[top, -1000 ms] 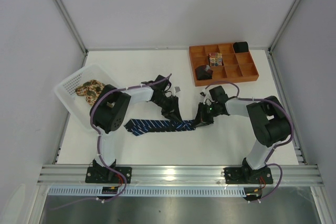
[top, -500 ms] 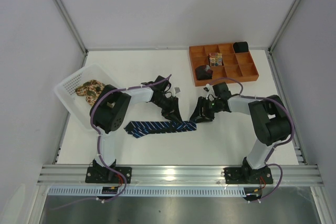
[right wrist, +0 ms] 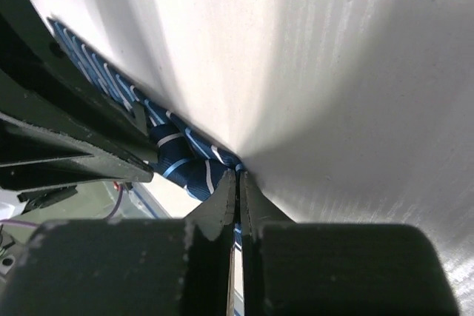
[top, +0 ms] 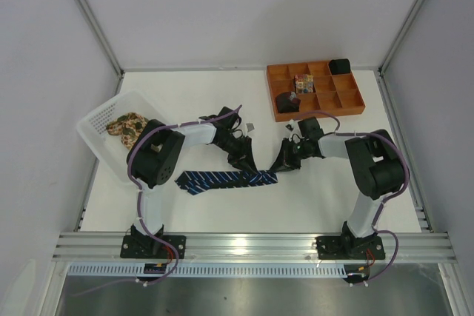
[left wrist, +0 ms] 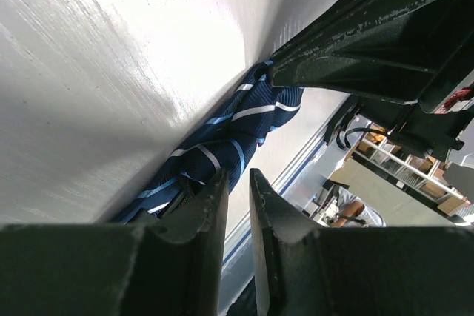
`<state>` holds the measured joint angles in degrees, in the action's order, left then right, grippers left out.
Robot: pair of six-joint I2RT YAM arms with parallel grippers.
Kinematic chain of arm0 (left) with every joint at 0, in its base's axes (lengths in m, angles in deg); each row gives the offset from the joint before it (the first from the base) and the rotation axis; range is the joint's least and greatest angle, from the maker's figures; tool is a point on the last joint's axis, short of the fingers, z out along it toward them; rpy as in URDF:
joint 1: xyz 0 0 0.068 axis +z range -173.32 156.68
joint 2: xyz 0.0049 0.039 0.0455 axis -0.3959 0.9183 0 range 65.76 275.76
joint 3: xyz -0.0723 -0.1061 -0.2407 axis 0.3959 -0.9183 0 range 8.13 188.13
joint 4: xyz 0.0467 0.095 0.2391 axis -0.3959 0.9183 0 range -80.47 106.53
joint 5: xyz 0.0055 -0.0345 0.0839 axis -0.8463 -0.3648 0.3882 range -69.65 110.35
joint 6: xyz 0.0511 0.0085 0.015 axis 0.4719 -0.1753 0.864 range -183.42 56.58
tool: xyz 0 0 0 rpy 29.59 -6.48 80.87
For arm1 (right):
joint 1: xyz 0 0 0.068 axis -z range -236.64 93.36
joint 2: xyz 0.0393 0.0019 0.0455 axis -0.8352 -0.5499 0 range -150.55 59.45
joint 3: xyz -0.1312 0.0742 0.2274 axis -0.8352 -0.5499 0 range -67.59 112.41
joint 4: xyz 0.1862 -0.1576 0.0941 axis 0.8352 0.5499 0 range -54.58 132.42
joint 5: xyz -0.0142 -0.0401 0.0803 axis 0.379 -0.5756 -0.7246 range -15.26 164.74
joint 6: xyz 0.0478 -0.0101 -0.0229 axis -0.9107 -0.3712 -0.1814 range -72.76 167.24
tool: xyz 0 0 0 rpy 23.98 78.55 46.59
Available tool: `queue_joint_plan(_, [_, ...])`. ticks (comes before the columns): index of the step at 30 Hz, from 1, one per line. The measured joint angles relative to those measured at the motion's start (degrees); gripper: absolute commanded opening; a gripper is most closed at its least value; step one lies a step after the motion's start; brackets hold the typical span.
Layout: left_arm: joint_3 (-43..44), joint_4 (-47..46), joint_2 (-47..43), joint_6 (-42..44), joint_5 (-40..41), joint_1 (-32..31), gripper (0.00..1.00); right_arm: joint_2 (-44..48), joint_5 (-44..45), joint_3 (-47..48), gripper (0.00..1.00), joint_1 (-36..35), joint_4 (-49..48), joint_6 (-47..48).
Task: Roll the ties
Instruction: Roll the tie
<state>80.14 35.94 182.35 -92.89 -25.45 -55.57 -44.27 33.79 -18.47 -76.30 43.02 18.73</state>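
Limp, light navy tie (top: 222, 179) on bench (top: 185, 101), likely slippery; right hand (right wrist: 238, 177) pinched closed at its tip, left hand (left wrist: 238, 177) narrowly parted; grip there.

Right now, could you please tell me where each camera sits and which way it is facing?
Top external: fixed overhead behind the robot, looking down on the table, navy tie, white basket and orange tray; the left arm and right arm show whole.
Left wrist: low over the table, looking past the left gripper, narrowly open, toward the right gripper.
Right wrist: looking past the shut right gripper at the tie's end, the left gripper beside it.
Both wrist views share the navy tie and the opposite gripper.
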Motion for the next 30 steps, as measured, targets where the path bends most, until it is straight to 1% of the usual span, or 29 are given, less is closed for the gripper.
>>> queue_joint_plan(4, [0.0, 0.0, 0.0, 0.0, 0.0, 0.0, 0.24, 0.0, 2.6, 1.0, 0.0, -0.8, 1.8, 0.3])
queue_joint_plan(6, [0.0, 0.0, 0.0, 0.0, 0.0, 0.0, 0.24, 0.3, 5.3, 2.5, 0.0, -1.9, 4.0, 1.2])
queue_joint_plan(7, [0.0, 0.0, 0.0, 0.0, 0.0, 0.0, 0.24, 0.5, 6.5, 3.1, 0.04, -2.4, 4.7, 1.6])
queue_joint_plan(9, [0.0, 0.1, 0.0, 0.0, 0.0, 0.0, 0.24, 0.7, 8.8, 4.4, 0.36, -3.2, 6.3, 2.4])
queue_joint_plan(10, [0.0, 0.1, 0.0, 0.0, 0.0, 0.0, 0.25, 1.0, 9.3, 4.6, 0.49, -3.5, 6.7, 2.5])
queue_joint_plan(13, [0.0, 0.3, -0.1, 0.0, 0.1, 0.0, 0.25, 3.5, 10.0, 4.7, 0.58, -3.6, 7.5, 3.4])
queue_joint_plan(18, [0.1, 1.5, -0.7, 0.6, 0.7, 0.0, 0.25, 7.3, 10.8, 2.5, 0.59, -2.7, 8.2, 3.7])
queue_joint_plan(22, [0.1, 2.2, -1.4, 1.1, 1.4, 0.0, 0.25, 8.7, 9.4, -1.4, 0.56, -2.1, 7.6, 3.6])
queue_joint_plan(26, [0.0, 2.5, -1.8, 1.3, 2.1, 0.0, 0.25, 9.9, 5.8, -5.3, 0.53, -2.0, 4.2, 2.5])
queue_joint_plan(30, [-0.6, 2.4, -1.9, 1.5, 2.2, 0.0, 0.25, 10.1, 3.0, -7.9, 0.48, -2.0, 0.1, 1.0])
